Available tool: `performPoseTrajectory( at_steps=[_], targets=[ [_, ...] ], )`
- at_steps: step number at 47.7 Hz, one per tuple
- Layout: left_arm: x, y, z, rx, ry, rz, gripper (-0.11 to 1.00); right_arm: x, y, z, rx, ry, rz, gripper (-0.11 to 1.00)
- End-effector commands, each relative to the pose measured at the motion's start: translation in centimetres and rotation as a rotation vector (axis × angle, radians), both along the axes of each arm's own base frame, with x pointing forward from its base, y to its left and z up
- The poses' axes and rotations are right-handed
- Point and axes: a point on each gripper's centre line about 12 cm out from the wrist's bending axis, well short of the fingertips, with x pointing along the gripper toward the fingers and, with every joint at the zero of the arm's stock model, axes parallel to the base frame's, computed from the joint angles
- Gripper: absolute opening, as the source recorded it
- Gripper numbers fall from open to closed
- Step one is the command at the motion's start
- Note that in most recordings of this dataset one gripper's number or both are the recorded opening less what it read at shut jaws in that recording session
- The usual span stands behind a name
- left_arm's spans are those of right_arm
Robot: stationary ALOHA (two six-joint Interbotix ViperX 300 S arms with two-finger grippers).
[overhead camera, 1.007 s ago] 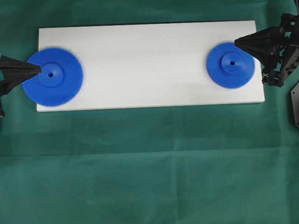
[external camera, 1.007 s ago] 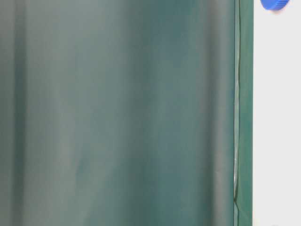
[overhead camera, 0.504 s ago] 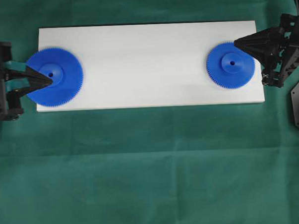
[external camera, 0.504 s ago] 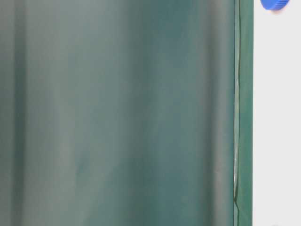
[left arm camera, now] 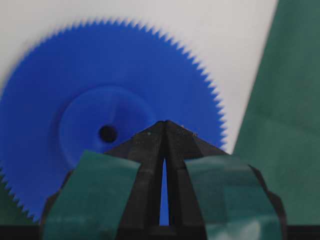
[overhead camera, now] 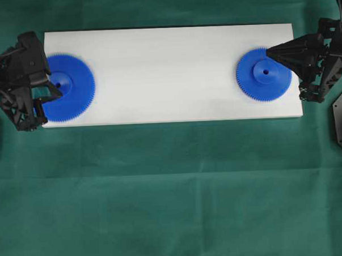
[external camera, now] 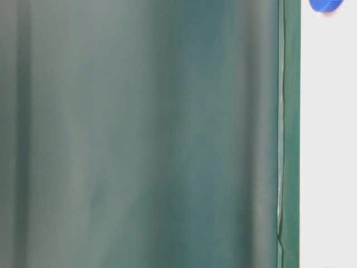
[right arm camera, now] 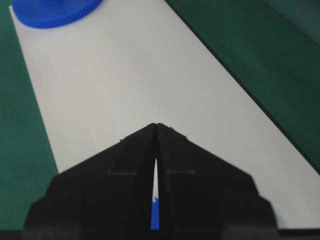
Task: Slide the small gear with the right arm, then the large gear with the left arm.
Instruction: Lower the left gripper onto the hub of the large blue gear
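Overhead view: white board lying flat on a green cloth, its long side running left to right. The large gear lies flat on the board's left end, its toothed rim reaching the board's left edge. The small gear lies flat on the board's right end, just inside the right edge. The two gears are well apart, with bare board between them.

The left arm reaches in from the left; its gripper points to the right and its tip lies over the large gear's raised hub. In the left wrist view the left gripper is closed to a point, the fingers meeting at the tip with only a thin slit behind; teal tape patches cover the finger bases. The tip is above the hub of the large gear, just beside the centre hole.

The right arm reaches in from the right; its gripper points to the left, the tip over the upper right rim of the small gear. In the right wrist view the right gripper is likewise pressed together at the tip, holding nothing; a sliver of blue shows through the slit. Whether the tip touches the small gear cannot be told.

Table-level view: a blue gear edge on the white board.
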Motion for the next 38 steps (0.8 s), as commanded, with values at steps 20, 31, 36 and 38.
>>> performPoseTrajectory(
  at_steps=[20,31,36,38],
  targets=[
    [0.6,1.6,-0.5,0.025,0.002,0.030,0.00,0.4,0.0,0.3,-0.006,-0.019,0.013,0.50],
    [0.3,2.0,-1.9,0.019,0.019,0.050,0.00,0.6,0.2,0.1,-0.002,-0.012,0.024,0.50],
    [0.3,2.0,-2.3,0.019,0.023,0.049,0.00,0.7,0.3,0.0,-0.001,-0.012,0.031,0.50],
    [0.3,2.0,-2.5,0.018,0.026,0.049,0.00,0.7,0.3,0.1,-0.002,-0.014,0.034,0.50]
  ],
)
